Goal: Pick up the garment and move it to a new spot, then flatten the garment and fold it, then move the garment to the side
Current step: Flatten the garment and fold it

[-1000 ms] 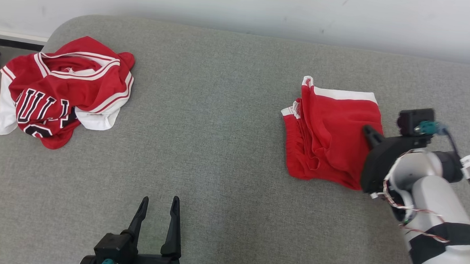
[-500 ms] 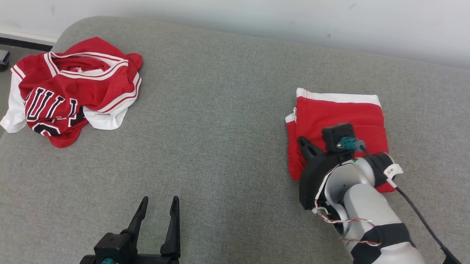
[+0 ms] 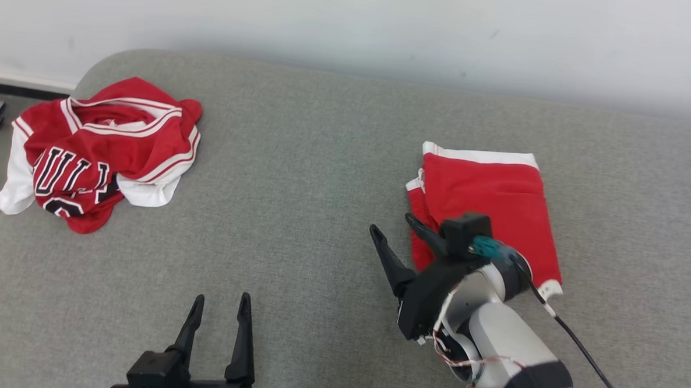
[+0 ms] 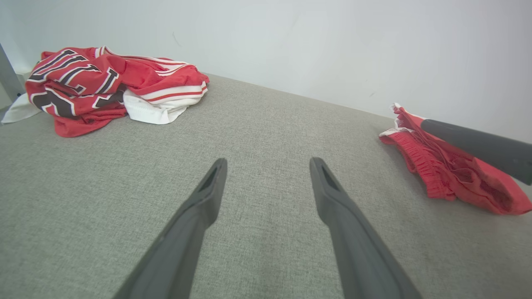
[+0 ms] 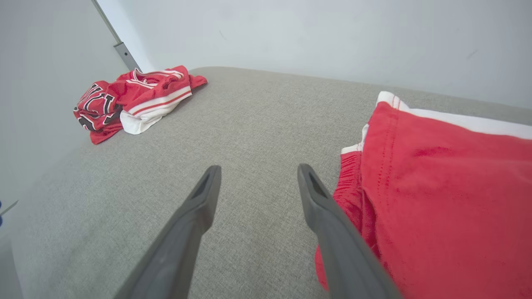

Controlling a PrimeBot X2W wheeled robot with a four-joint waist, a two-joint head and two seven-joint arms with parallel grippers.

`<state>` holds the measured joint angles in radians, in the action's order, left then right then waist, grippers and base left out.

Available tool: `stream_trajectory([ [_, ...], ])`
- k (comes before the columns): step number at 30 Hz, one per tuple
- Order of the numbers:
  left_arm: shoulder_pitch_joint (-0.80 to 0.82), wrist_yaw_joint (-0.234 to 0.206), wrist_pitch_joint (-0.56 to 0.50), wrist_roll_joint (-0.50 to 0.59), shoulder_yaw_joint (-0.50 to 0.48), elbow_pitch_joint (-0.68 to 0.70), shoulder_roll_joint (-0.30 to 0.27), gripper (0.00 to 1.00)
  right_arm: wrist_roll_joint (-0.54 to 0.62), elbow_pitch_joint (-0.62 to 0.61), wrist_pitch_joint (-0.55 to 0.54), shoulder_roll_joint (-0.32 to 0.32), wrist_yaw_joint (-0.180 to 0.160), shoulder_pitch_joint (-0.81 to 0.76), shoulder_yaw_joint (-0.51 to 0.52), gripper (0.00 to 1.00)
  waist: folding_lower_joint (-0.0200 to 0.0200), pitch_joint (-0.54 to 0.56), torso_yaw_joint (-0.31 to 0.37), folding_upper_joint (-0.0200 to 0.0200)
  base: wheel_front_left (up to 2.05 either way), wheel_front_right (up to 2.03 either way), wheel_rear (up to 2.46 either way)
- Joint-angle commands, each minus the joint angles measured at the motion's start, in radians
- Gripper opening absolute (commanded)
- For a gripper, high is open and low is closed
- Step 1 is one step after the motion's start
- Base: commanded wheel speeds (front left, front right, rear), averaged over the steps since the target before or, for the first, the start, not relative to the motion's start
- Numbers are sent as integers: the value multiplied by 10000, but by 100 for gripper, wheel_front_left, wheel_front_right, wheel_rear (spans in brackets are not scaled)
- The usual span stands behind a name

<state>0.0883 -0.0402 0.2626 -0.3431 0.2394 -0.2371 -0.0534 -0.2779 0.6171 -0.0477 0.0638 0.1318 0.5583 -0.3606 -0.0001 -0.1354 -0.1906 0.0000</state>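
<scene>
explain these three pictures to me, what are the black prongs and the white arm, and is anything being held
This is a two-armed robot working over a grey padded surface. The head view looks down from a camera on the robot's head. The black prongs are the fingers of its grippers: the left gripper is at the bottom, and the right gripper is on the end of the white arm. The other two pictures come from a camera on each wrist, looking along that gripper's own two fingers. Two things lie on the surface: folded red shorts with a white band, beside the right gripper, and a crumpled red and white jersey at the far left. Both grippers are open and hold nothing.
</scene>
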Motion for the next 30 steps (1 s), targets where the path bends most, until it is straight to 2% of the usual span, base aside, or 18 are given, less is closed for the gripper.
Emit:
stream_trajectory([
  [1, -224, -29, 32, 134, -113, 103, -45, 100, -232, -417, 195, -54, -24, -497, 163, 100, 1, 291, 281, 0, 0, 0, 0],
  [4, -428, -69, 32, 260, -310, 273, -108, 100, -389, -1436, 517, -77, -24, -1315, 706, 100, 1, 518, 537, 0, 0, 0, 0],
  [9, -761, -101, 32, 472, -682, 599, -163, 100, 1, -3200, 998, -127, -24, -2957, 2086, 100, 1, 862, 986, 0, 0, 0, 0],
  [10, -761, -101, 32, 472, -682, 599, -163, 100, 1, -3200, 998, -127, -24, -2957, 2086, 100, 1, 862, 986, 0, 0, 0, 0],
  [15, -1060, 5, 32, 716, -1049, 981, -172, 100, 273, -4549, 1566, -152, -24, -4331, 3417, 100, 1, 1134, 1382, 0, 0, 0, 0],
  [21, -1342, 204, 32, 1061, -1388, 1135, -186, 100, 760, -4628, 2097, -148, -24, -5141, 4494, 100, 1, 1363, 1779, 0, 0, 0, 0],
  [25, -1458, 427, 32, 1356, -1538, 1206, -208, 100, 1354, -4302, 2104, -150, -24, -5328, 4703, 100, 1, 1423, 1963, 0, 0, 0, 0],
  [30, -1606, 729, 32, 1576, -1796, 1128, -227, 100, 1494, -3892, 2266, -148, -24, -5438, 4826, 100, 1, 1518, 2122, 0, 0, 0, 0],
])
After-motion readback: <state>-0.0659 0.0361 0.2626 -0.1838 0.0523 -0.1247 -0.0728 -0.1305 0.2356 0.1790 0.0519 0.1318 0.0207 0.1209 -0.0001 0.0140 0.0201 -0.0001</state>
